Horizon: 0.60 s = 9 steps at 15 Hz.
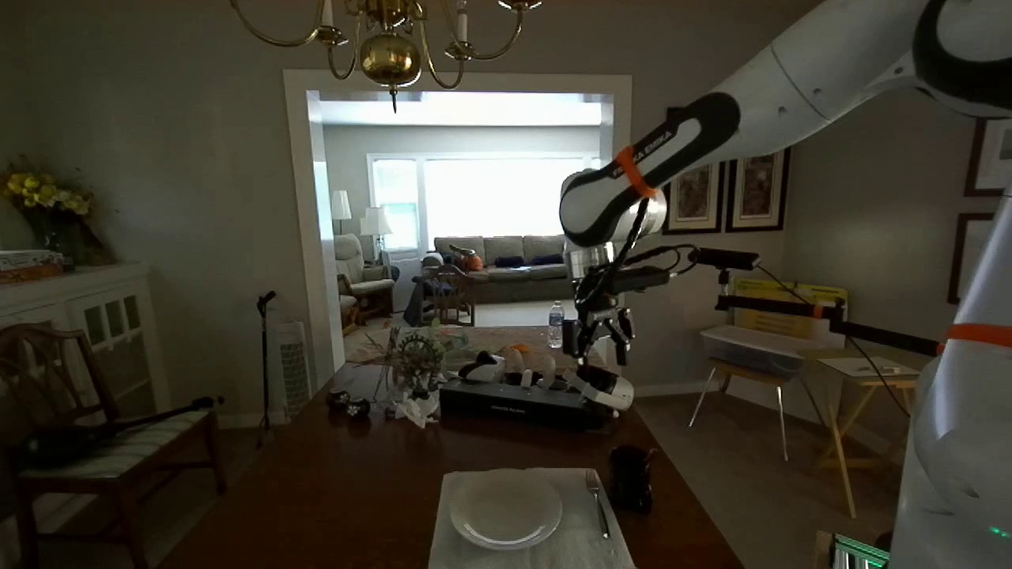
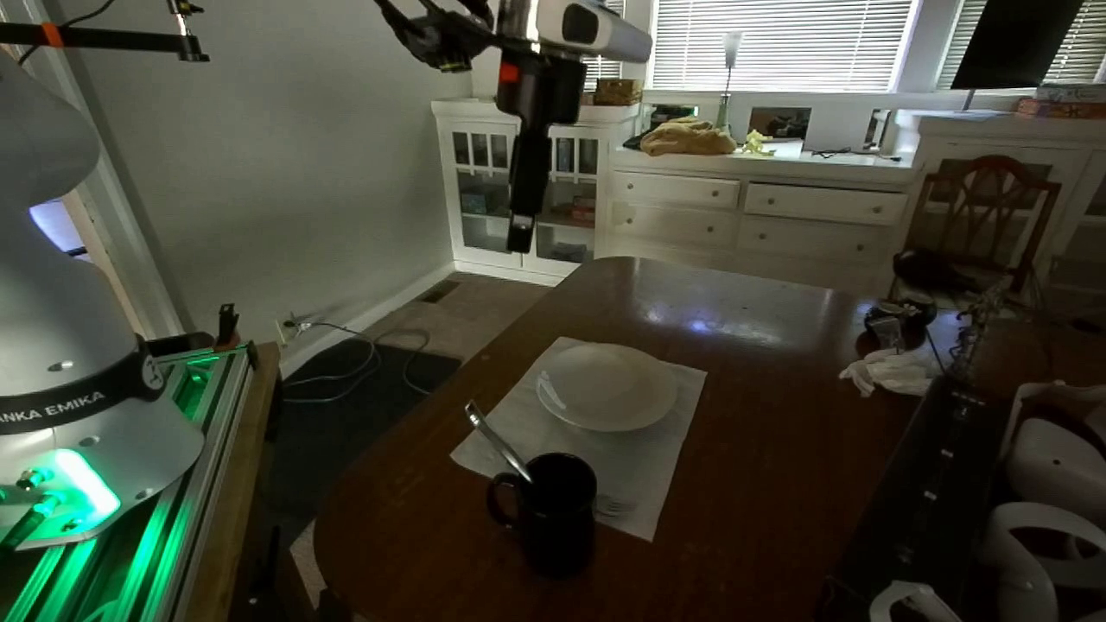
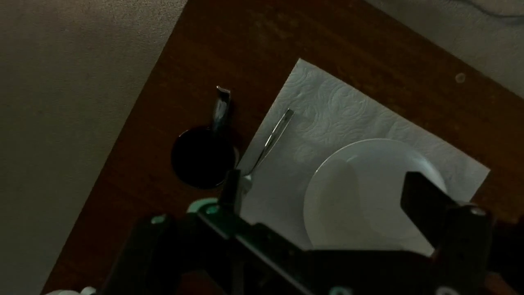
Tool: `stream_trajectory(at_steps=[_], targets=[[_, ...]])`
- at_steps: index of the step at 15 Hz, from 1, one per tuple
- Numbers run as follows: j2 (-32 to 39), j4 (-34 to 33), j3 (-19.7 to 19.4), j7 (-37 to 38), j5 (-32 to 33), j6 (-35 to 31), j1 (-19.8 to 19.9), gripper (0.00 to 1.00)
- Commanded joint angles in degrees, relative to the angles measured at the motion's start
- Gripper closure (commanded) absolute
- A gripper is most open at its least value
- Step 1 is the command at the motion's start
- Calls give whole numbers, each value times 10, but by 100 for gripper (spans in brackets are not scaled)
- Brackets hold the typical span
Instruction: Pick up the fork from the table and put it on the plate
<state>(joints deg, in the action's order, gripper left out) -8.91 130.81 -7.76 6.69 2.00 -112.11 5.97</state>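
"Fork [image 3: 271, 144] first: where did it lie?"

"Flat on the paper towel [image 3: 317, 123], alongside the plate [image 3: 364, 200], with a bare strip between them. It had yet to be picked up."

"And the pincer [image 3: 323, 178]?"

"It hung well above the bench [image 2: 760, 432]; in the wrist view its fingers [image 3: 430, 209] stood wide apart, gripping nothing."

"How did you expect the fork to handle?"

"Light and stiff, I judged: metal by its shine, hard to break, perhaps a little slippery. I favoured a hold at mid-handle, one finger on each side. It was so thin that the tips would have needed to go low, and they could have rucked the paper towel. The black mug [image 2: 557, 523] stood just beside (a silvery utensil [image 2: 498, 442], its lower end hidden, leaned out of it, easy to knock), so that side called for care."

"What of the surface and the room?"

"The bench was dark brown wood, smooth enough to throw back glare in an exterior view. The room was dim: a brass chandelier [image 1: 390, 59] hung overhead, and daylight came through a bright window [image 1: 510, 194] behind a sofa [image 1: 514, 273] and through white blinds [image 2: 782, 43]."
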Motion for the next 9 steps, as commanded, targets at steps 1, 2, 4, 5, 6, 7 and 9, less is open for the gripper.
stream_trajectory(at_steps=[1, 2, 4, 5, 6, 7, 9], targets=[[53, 4, 1, 44, -15, -64, 10, 0], [64, 5, -2, 45, -26, -75, 11, 0], [81, 17, -5, 53, -40, -121, 15, 0], [89, 26, -6, 62, -41, -148, 17, 0], [96, 32, -8, 66, -45, -171, 20, 0], [103, 40, -9, 72, -46, -193, 22, 0], [112, 60, -10, 87, -39, -249, 23, 0]])
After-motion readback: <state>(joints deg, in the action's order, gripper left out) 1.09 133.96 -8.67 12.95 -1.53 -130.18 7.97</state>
